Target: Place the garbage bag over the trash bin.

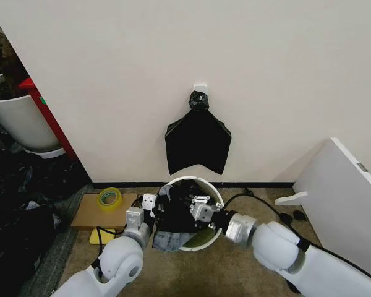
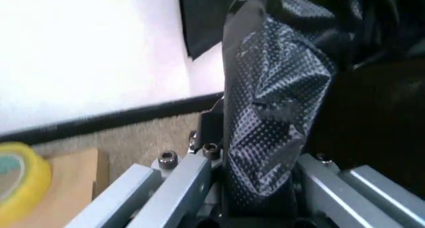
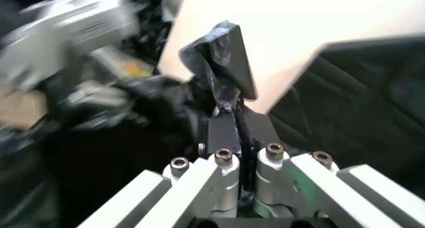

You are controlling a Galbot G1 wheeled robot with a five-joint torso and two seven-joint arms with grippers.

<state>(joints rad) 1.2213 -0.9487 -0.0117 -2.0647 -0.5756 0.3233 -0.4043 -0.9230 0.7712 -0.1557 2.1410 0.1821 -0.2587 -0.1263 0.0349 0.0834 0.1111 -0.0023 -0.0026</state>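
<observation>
Both grippers — left gripper and right gripper — pinch the garbage bag, each clamped on film. They hold opposite edges over the trash bin, probably to spread its mouth.

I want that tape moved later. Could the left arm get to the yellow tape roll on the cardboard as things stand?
Probably not yet: the yellow tape roll lies open nearby, but the left gripper is shut on the garbage bag.

Left gripper and right gripper low, facing inward, both clamped on plastic.
</observation>
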